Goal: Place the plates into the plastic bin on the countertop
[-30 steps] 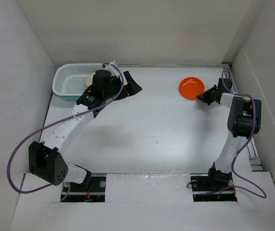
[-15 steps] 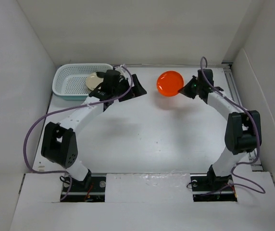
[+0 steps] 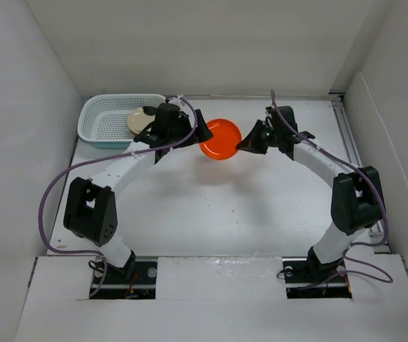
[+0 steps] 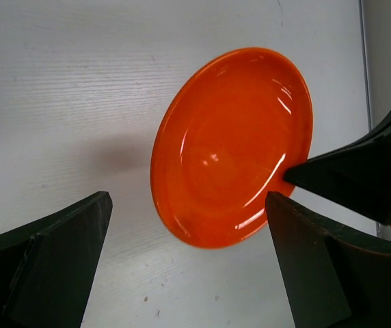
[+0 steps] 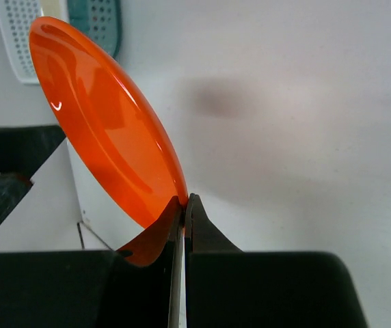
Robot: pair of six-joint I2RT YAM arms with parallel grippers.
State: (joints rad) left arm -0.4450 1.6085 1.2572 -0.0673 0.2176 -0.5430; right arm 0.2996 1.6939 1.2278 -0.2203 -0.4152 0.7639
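The right hand [image 5: 184, 205] is pinching the orange plate [image 4: 233, 147] by its rim, tilted above the surface [image 3: 247, 206], while the left hand [image 3: 202, 130] is hovering spread just beside it. The plastic bin [image 3: 97, 125] is holding 1 beige plate [image 3: 141, 118]; the orange one is probably going there next.

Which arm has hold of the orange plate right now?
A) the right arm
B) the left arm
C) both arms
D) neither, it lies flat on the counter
A: the right arm has its jaws pinched shut on the rim of the orange plate, held tilted off the counter, while the left arm faces it with jaws wide open, not gripping it.
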